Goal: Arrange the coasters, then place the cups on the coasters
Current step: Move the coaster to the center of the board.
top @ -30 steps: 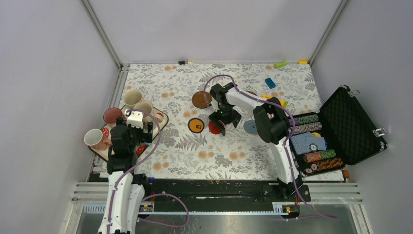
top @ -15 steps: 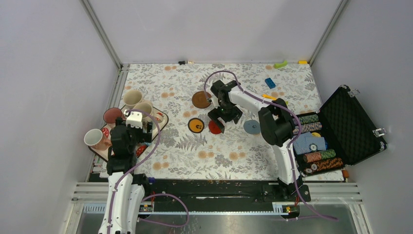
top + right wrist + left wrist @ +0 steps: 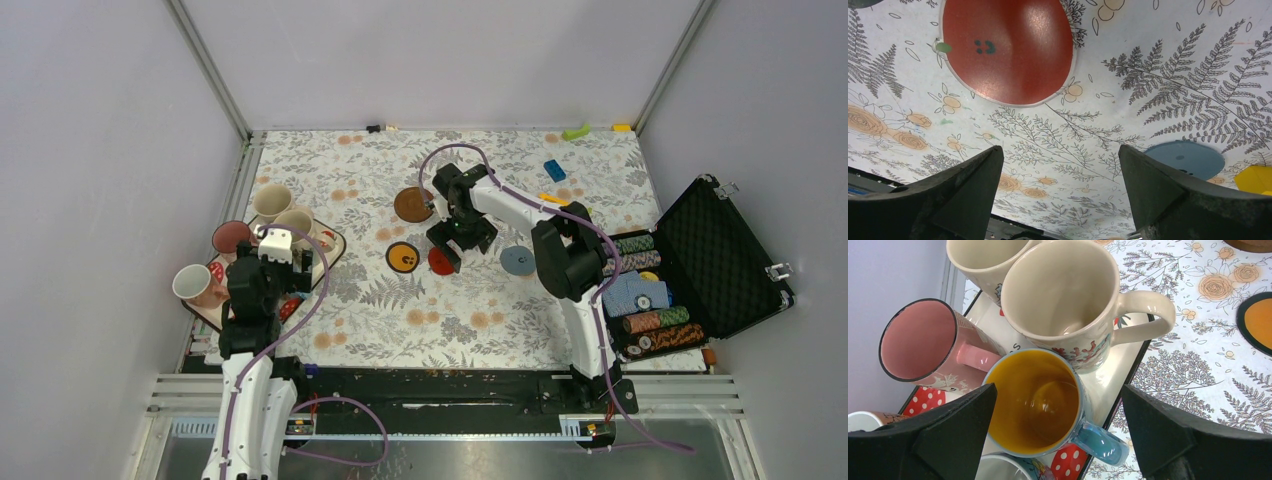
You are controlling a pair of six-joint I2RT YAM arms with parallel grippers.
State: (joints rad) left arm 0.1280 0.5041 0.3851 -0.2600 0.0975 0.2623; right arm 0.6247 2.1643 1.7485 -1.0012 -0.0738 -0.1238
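The left tool (image 3: 1058, 390), spread wide, hangs above the blue mug (image 3: 1033, 400), beside the pink mug (image 3: 918, 340) and the cream mug (image 3: 1058, 287) on the tray (image 3: 1108, 375).

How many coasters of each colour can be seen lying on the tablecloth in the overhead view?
Dark brown coaster: 1
Orange coaster with black rim: 1
Red coaster: 1
Grey-blue coaster: 1
Total: 4 visible
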